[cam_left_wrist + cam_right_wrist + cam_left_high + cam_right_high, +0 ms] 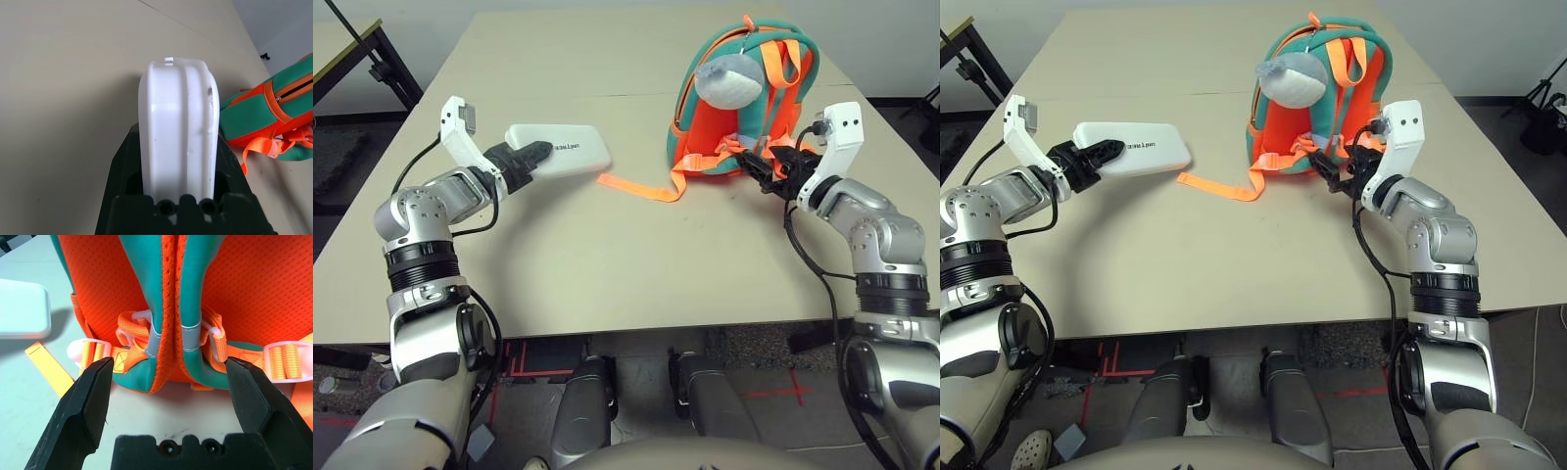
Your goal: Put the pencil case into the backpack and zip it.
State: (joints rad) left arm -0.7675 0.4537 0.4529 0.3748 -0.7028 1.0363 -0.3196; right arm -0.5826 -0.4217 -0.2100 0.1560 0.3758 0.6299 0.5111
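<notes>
The left tool is seen at the near left of the beige worktop, closed on one end of the pencil case. In the left wrist view the white case is clamped edge-on between the two black fingers, with its far end pointing toward the backpack. From the head views, the case is held roughly level well above the worktop, left of the middle, with small dark lettering showing on its upper face; its free end does not touch the surface.

At the near right, the right tool is held at the lower edge of the backpack, its fingers spread wide and gripping nothing. In the right wrist view the open fingers are placed on either side of the two teal-edged shoulder straps, where the white plastic buckles and orange webbing are gathered; no contact with the fabric can be made out.

Between the two tools, a loose orange webbing strap is laid flat on the worktop, running from the backpack's base toward the pencil case.

Farther back, the backpack stands upright on the right half of the worktop, strap side facing the near edge. A grey plush charm rests on its upper part.
</notes>
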